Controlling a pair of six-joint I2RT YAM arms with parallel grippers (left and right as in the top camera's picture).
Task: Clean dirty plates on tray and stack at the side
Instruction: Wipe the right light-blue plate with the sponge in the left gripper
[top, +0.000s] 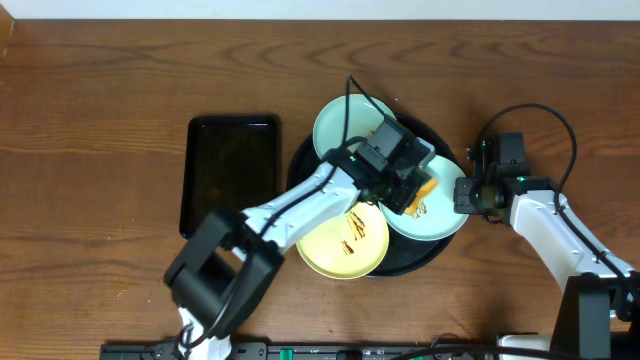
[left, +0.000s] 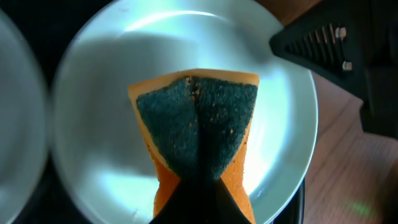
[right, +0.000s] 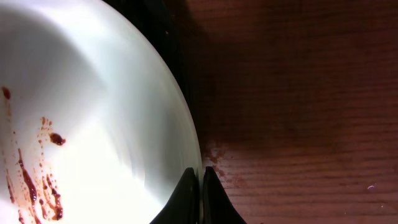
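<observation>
My left gripper (left: 199, 198) is clamped on an orange sponge (left: 198, 127). Its dark green scouring face is turned toward my wrist camera and creased down the middle where the fingers pinch it. The sponge sits over the middle of the light blue plate (left: 93, 124); I cannot tell whether it presses on the surface or hangs just above it. My right gripper (right: 200, 186) has its fingers drawn narrow, nipping the rim of that same plate at its right edge, one finger on the plate's side and the other on the side of the wooden table (right: 298, 93). Brown streaks (right: 31, 180) smear the plate's surface not far from that grip. From overhead, this plate lies on the right part of the large round black tray (top: 412, 256). The pale yellow plate (top: 340, 245), marked with brown streaks of its own, lies at the tray's near left. The mint-white plate (top: 340, 128) is at its far side, partly under my left arm. Further left, just beside the round tray, a rectangular black tray (top: 230, 175) rests on the table.
</observation>
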